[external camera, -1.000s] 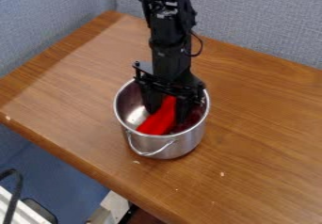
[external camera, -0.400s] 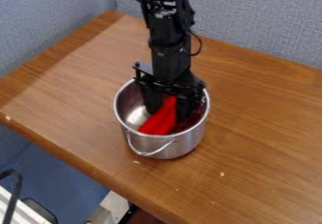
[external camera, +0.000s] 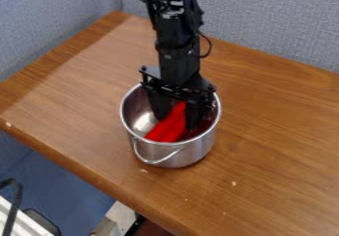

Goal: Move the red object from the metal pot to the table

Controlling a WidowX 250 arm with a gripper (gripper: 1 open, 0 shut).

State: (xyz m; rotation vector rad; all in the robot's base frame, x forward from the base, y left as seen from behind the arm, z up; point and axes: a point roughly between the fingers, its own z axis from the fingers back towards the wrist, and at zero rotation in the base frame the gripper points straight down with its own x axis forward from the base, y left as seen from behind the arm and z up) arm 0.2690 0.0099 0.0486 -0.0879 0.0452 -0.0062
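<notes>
ok so the pincer [external camera: 180, 103] is pointing down into the mouth of the metal pot [external camera: 169, 126], and its tips are down around the upper end of the red object [external camera: 167, 127]; whether they're clamped on it or just sitting apart beside it I honestly can't tell, it's black on black in there and the rim area is pretty murky. The red object is inside the pot, lying at a slant, with its bright lower part showing toward the near side; the upper end disappears behind the dark fingers, so no idea how much more of it there is, and the pot's front wall may be covering a bit of the bottom too.

The pot itself is shiny steel, standing upright on the table [external camera: 272, 146]; a thin wire handle [external camera: 157, 161] hangs in a loop down its front; the far part of the rim is mostly blocked by the pincer. Above that the black arm [external camera: 175, 27] comes down from the top, and the picture edge cuts it off; a thin cable [external camera: 207, 44] loops out beside it.

The wood-grain table runs off the right side of the frame; behind it there's a bluish-grey wall [external camera: 272, 17], and at the bottom left some dark and pale stuff [external camera: 30, 215], cut off by the edge, too partial to name.
</notes>
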